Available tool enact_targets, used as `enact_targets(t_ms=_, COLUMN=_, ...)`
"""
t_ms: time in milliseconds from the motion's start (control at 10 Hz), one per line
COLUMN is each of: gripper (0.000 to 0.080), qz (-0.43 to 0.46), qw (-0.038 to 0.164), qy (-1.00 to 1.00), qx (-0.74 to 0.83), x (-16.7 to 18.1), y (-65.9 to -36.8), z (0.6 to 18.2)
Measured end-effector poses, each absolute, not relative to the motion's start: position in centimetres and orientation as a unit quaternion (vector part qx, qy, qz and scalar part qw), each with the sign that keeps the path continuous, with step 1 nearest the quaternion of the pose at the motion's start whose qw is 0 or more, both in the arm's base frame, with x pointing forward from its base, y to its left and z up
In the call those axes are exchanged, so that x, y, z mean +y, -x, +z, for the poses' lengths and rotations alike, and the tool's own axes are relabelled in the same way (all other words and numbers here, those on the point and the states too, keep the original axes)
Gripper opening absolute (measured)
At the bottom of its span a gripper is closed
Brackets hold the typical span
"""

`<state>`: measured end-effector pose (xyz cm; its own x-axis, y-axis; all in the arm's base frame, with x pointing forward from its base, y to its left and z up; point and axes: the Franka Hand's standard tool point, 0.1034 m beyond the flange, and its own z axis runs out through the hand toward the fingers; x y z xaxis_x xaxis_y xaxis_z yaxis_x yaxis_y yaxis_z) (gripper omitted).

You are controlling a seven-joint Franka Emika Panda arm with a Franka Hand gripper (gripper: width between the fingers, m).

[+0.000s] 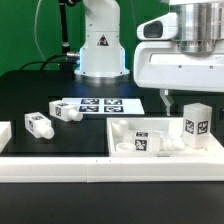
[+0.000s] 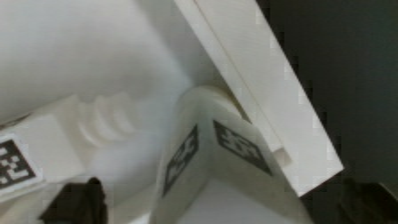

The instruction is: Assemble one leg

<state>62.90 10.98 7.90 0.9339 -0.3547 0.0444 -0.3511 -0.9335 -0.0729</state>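
Observation:
A white leg (image 1: 195, 121) with a square tag stands upright in the white panel (image 1: 120, 160) near its corner on the exterior view's right. My gripper (image 1: 190, 100) hangs right above it, jaws apart on either side of the leg, one dark finger (image 1: 165, 100) well clear of it. In the wrist view the leg (image 2: 222, 150) rises between the fingers (image 2: 75, 203), with a gap showing on one side. A second leg (image 1: 140, 143) lies in the panel; its threaded end (image 2: 107, 118) shows beside the standing leg. Two more legs (image 1: 40, 124) (image 1: 68, 113) lie on the black table.
The marker board (image 1: 97, 104) lies flat behind the panel, in front of the robot base (image 1: 100, 45). A white part (image 1: 5, 133) sits at the exterior view's left edge. The panel's raised rim (image 2: 249, 80) runs close beside the standing leg.

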Motion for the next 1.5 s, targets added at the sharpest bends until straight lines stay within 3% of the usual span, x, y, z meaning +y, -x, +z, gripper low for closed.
enact_targets(t_ms=300, gripper=0.0649, qz=-0.034, qw=0.013, qy=0.999, qx=-0.015, x=10.87, y=-62.96, z=7.91)
enact_targets(t_ms=800, gripper=0.0622, qz=-0.035, qw=0.004, qy=0.993, qx=-0.115, x=10.80, y=-62.96, z=7.92)
enact_targets(t_ms=900, gripper=0.0437, qz=-0.035, qw=0.005, qy=0.993, qx=-0.111, x=10.80, y=-62.96, z=7.91)
enact_targets(t_ms=1000, gripper=0.0437, qz=-0.035, qw=0.005, qy=0.994, qx=-0.105, x=10.81, y=-62.95, z=7.91)
enact_targets(t_ms=1100, gripper=0.0283, qz=-0.035, qw=0.005, qy=0.995, qx=-0.097, x=10.80, y=-62.94, z=7.90)
enact_targets(t_ms=1500, gripper=0.0285, qz=-0.035, qw=0.022, qy=0.997, qx=0.057, x=10.98, y=-62.93, z=7.79)
